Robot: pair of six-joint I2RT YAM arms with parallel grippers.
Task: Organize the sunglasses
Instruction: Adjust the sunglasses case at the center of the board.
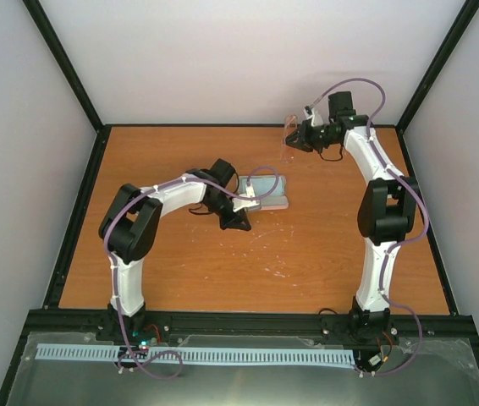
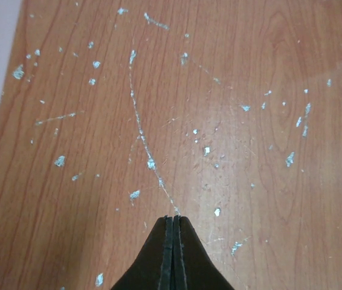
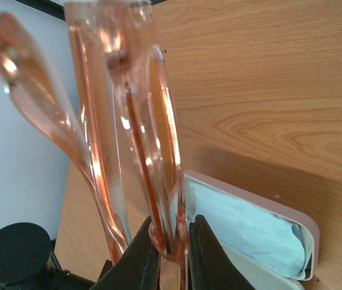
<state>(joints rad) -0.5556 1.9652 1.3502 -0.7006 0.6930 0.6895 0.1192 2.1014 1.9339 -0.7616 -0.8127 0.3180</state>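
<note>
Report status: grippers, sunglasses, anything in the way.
Left gripper shut, empty. Right gripper shut on sunglasses, held aloft. Blue cloth lying in the open case.

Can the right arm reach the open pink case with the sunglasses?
Probably yes: the right gripper, holding the sunglasses, hangs beyond the pink case with nothing between. The shut left gripper at its left end might crowd it.

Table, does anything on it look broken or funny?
Yes. The wooden table is scuffed: a long curved scratch and white flecks lie ahead of the shut left hand. Nothing looks spilled; the right hand holds the sunglasses in the air.
</note>
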